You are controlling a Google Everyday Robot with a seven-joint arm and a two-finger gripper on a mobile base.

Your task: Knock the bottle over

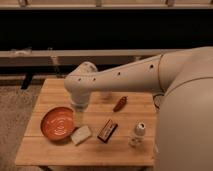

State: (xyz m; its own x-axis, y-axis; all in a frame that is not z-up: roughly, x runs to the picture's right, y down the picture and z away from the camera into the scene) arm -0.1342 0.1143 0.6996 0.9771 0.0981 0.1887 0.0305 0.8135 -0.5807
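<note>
Well, the bottle (138, 133) stood well right of the orange bowl (50, 131) and looked light and tippy, best pushed near its cap, while the gripper (79, 106) hung just behind the bowl, open or shut I could not tell.

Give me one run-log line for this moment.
bottle upright on wooden table, front right | gripper well above table beside orange bowl, apart from bottle | brown packet between them | knock not yet done

The gripper (78, 106) hangs faint and blurred below the arm's (120, 75) wrist, beside the bowl (57, 123). Arm cut off at right edge, hiding the table's (50, 90) right side. Bottle (138, 134) blurred.
</note>
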